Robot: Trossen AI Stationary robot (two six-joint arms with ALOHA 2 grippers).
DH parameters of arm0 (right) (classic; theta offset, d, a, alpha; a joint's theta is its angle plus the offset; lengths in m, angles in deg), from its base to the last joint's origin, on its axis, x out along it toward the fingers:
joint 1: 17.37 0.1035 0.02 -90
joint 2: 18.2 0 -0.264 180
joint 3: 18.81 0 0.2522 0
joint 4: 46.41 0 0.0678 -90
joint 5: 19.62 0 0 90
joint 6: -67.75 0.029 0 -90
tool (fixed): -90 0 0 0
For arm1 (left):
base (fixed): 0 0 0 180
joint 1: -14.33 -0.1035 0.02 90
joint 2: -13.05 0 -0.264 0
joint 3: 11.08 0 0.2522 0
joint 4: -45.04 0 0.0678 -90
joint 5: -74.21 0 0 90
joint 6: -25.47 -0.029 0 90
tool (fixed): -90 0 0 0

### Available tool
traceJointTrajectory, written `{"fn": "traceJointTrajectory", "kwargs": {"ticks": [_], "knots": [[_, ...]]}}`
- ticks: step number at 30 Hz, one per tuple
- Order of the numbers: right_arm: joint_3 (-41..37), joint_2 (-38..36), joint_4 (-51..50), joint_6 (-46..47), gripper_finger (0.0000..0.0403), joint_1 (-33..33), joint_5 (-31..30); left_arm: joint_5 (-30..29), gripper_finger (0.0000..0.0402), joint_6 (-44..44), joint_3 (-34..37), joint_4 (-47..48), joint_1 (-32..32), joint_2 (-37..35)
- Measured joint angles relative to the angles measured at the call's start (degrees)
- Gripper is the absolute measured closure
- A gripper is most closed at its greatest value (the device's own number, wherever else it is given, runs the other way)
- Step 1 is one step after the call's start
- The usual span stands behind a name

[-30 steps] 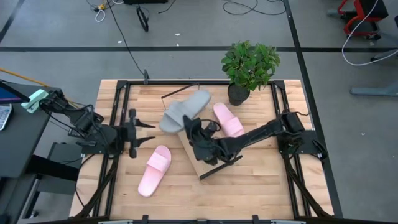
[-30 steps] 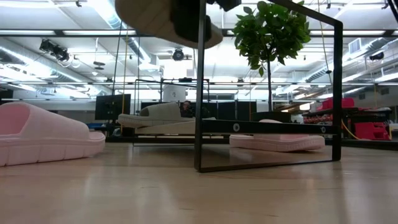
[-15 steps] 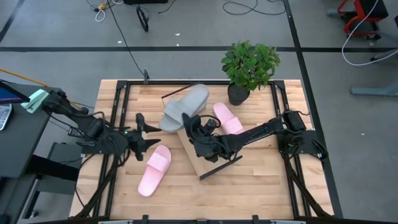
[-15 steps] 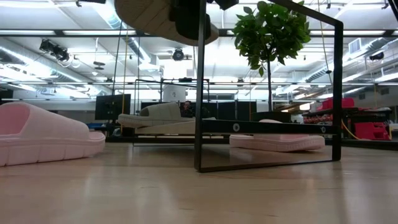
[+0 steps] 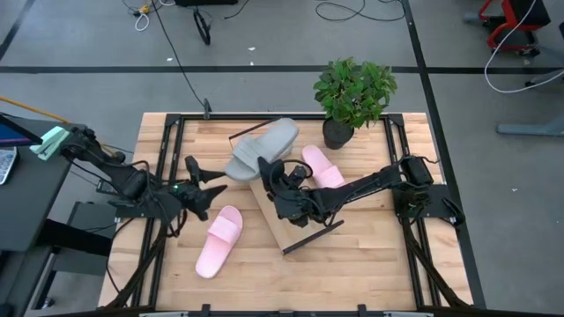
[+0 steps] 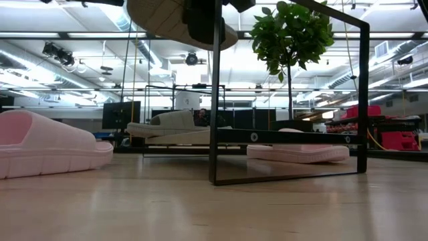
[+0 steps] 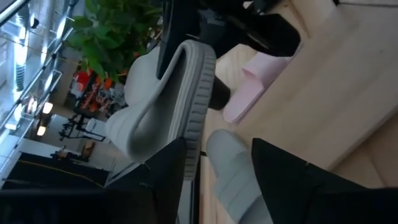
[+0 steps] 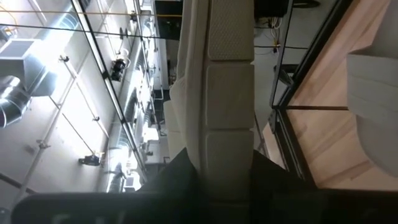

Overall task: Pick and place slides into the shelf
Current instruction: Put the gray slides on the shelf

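My right gripper [image 5: 271, 174] is shut on a grey slide [image 5: 260, 148] and holds it in the air over the far end of the shelf [image 5: 295, 224]. In the low view this slide [image 6: 167, 17] hangs above the shelf's black end frame [image 6: 215, 134]. A second grey slide [image 7: 233, 168] lies lower down, beneath the held one. One pink slide [image 5: 322, 169] lies sole down by the shelf's far right side. The other pink slide [image 5: 218, 239] rests on the tabletop, left of the shelf. My left gripper [image 5: 207, 187] is open, just left of the held slide, touching nothing. My right gripper pinches the grey slide between its two fingers at the sole's long edge [image 8: 230, 124], about midway along it. The fingers [image 8: 180, 177] come from the table's right side. The slide is lifted clear of the shelf and held roughly level.
A potted plant [image 5: 352, 92] stands at the table's far right, close behind the pink slide. Black frame rails [image 5: 167, 150] run along the table's left and right sides. Bare wood [image 5: 352, 273] lies toward the near edge.
My left gripper has moved toward the table's right, closer to the held grey slide, and has turned so its open fingers point at it. My right gripper has carried the grey slide slightly up and toward the far edge.
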Motion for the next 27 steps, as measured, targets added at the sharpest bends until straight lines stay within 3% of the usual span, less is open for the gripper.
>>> {"fn": "traceJointTrajectory", "kwargs": {"ticks": [10, 17, 27], "knots": [[0.02, 0.0, -0.16, -0.09, 0.0314, 0.33, 1.12, -5.08, 0.0212, 0.22, 0.0, 0.77, -0.15, -0.5], [0.04, -0.02, -0.2, -0.13, 0.0314, 0.29, 1.7, 2.03, 0.0212, 0.72, 0.0, 0.62, -0.72, -0.68], [0.04, -0.02, -0.28, -0.66, 0.0314, 0.06, 0.87, 2.54, 0.0214, 0.63, 0.0, -1.53, -0.7, -0.68]]}}
